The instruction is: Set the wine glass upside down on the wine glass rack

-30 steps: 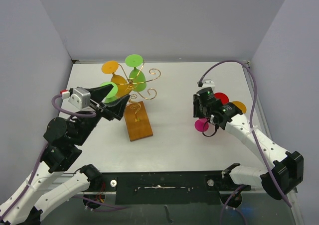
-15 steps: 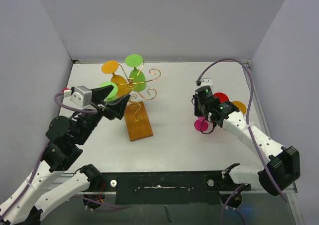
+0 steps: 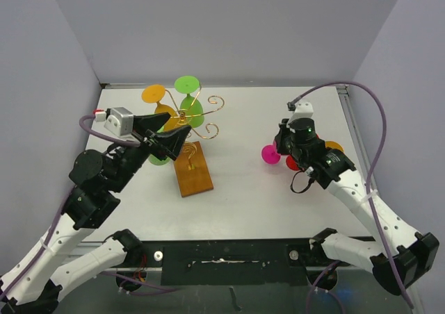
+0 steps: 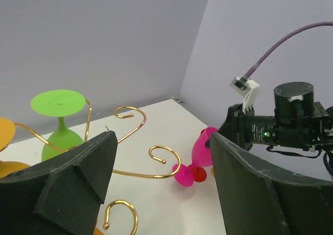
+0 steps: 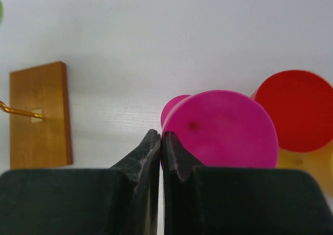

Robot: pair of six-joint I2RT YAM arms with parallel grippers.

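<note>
two fingers of the right gripper [image 5: 160, 141] were squeezed almost together, seemingly pinching the magenta wine glass [image 5: 221, 128] at the left edge of its round rim — a thin hold. the glass sat tilted over the right side of the table [image 3: 243, 189], well apart from the wine glass rack [image 3: 201, 116], with a red glass [image 5: 294, 110] just beside it. the left gripper [image 3: 174, 128] gaped wide and empty next to the rack's gold curls. with so little of the rim gripped, the glass could swivel or slip out on the way across — and a crooked approach might knock the green glass [image 3: 186, 85] already hanging there, or tip the light rack.
</note>
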